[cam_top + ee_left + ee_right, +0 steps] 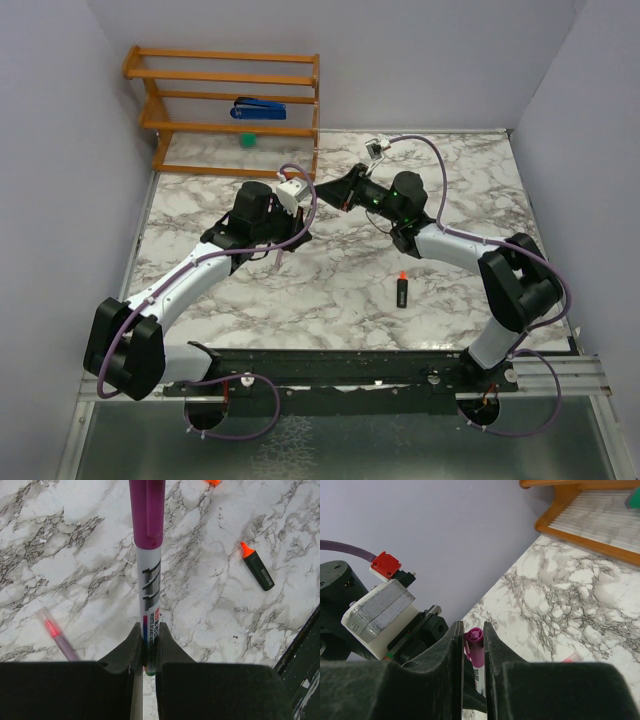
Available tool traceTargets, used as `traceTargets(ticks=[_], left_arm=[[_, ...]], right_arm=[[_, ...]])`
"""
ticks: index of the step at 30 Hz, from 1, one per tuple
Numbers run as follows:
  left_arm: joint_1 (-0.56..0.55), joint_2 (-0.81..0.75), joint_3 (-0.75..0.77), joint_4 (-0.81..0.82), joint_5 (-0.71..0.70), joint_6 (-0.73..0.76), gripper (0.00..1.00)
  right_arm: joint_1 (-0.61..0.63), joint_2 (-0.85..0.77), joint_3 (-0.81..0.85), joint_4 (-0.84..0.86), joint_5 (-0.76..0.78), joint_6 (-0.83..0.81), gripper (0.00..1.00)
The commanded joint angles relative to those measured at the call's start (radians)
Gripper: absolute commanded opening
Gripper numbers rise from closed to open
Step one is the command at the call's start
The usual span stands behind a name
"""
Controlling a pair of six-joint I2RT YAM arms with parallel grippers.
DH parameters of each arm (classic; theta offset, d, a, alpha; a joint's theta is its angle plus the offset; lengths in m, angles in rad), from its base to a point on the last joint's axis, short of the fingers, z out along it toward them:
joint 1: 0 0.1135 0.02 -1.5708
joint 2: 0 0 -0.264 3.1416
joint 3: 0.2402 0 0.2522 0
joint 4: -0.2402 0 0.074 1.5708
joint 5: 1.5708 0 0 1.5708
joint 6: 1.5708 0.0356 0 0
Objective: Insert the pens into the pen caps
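Note:
My left gripper (148, 631) is shut on the lower end of the silver-grey pen (149, 587), which points straight away from it above the marble table (65, 555). A magenta cap (147, 510) sits on the pen's far end. My right gripper (473, 628) is shut on that magenta cap (475, 645), meeting the left arm at mid-table. On the table lie the black marker (400, 291) with its orange tip, an orange cap (213, 482) at the frame's top edge, and a blurred pink pen (59, 639).
A wooden shelf (230, 95) stands at the back left, holding a blue stapler (258, 106) and a small green block (247, 140). A dark rail (380, 365) runs along the table's near edge. Purple walls close in the sides.

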Motion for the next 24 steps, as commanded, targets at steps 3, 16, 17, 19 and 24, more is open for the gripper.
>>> traceTargets(ticks=[3, 16, 17, 19, 24], left_arm=[[0.015, -0.024, 0.079, 0.217, -0.064, -0.009, 0.0], [0.019, -0.038, 0.067, 0.247, -0.078, -0.016, 0.0], [0.019, -0.04, 0.065, 0.253, -0.081, -0.016, 0.0], [0.019, -0.046, 0.063, 0.259, -0.09, -0.019, 0.0], [0.021, -0.043, 0.067, 0.266, -0.088, -0.021, 0.0]], right_arm=[[0.082, 0.045, -0.048, -0.093, -0.162, 0.029, 0.0], [0.085, 0.049, -0.049, -0.091, -0.165, 0.032, 0.0], [0.086, 0.049, -0.049, -0.092, -0.164, 0.032, 0.0], [0.088, 0.051, -0.049, -0.09, -0.164, 0.032, 0.0], [0.088, 0.052, -0.049, -0.089, -0.165, 0.033, 0.0]])
